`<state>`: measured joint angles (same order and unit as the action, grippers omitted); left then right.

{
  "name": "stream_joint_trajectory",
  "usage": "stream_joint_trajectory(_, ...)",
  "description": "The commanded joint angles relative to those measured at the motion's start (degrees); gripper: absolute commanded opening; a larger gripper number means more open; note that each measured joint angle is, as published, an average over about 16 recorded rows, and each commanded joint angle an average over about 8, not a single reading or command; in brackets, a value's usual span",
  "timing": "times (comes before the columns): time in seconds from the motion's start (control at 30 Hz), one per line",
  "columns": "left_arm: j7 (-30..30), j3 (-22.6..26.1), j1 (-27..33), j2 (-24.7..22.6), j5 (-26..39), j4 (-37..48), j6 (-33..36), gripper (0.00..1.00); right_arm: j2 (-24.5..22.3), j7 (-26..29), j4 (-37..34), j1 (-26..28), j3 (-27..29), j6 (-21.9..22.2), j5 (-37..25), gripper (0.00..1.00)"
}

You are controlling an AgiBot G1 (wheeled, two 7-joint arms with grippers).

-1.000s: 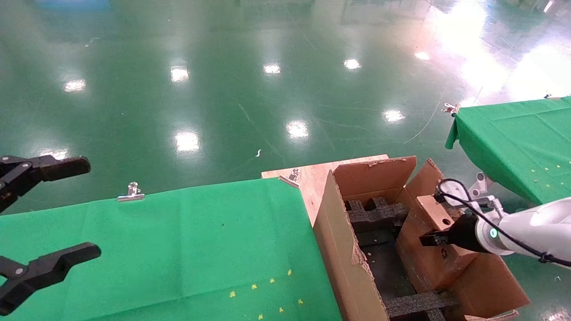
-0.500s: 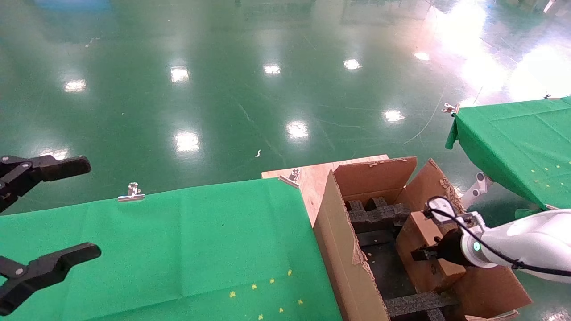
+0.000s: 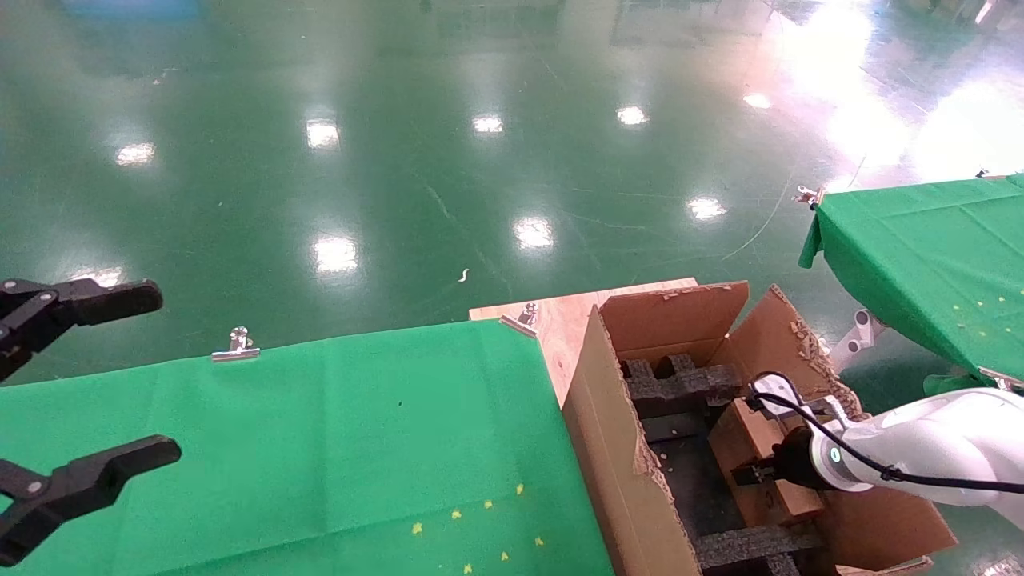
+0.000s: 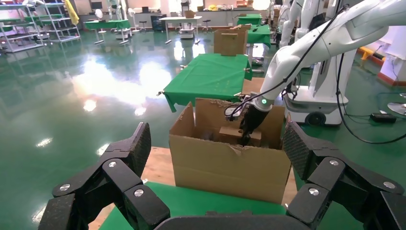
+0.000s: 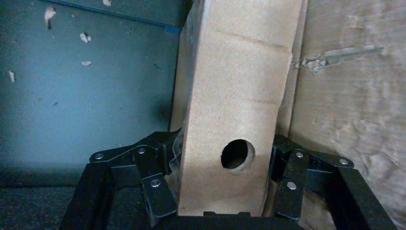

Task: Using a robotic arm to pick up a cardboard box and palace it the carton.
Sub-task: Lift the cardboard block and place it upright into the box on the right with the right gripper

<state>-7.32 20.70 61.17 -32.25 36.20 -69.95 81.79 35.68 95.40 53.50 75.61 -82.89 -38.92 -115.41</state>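
Large industrial robot test hall or lab indicated. Glossy green epoxy floor (image 3: 400, 160) seen, ceiling lights reflected in it. Several tables draped in green cloth (image 4: 210, 76) spread across hall, cloth held by metal clips (image 3: 234, 346). Metal shelving racks (image 4: 28, 28) placed along far wall. White robot bodies and arms (image 4: 330, 57) stationed beside tables, black cables (image 4: 364, 134) trailed on floor. Further workbenches and stools seen at back. Worn corrugated carton (image 4: 230, 163) with foam inserts set on plywood board (image 3: 560, 312).

cardboard box (image 5: 234, 96): brown | carton (image 3: 616, 448): brown | foam inserts (image 3: 676, 382): black
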Motion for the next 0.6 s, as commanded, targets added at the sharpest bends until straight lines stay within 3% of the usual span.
stream_joint_trajectory(0.03,0.0,0.0,0.0,0.0,0.0,0.0,0.0,1.00,0.6,-1.3,-1.4,-0.2,-0.1,0.3,0.6,0.30)
stream_joint_trajectory(0.17,0.0,0.0,0.0,0.0,0.0,0.0,0.0,1.00,1.2,-2.2,-2.5,-0.4,-0.1,0.6,1.2,0.80)
stream_joint_trajectory(0.23,0.0,0.0,0.0,0.0,0.0,0.0,0.0,1.00,1.3,-2.3,-2.6,-0.5,-0.2,0.7,1.4,0.99)
stream_joint_trajectory(0.6,0.0,0.0,0.0,0.0,0.0,0.0,0.0,1.00,0.9,-1.9,-1.9,-0.2,-0.1,0.6,1.2,1.00)
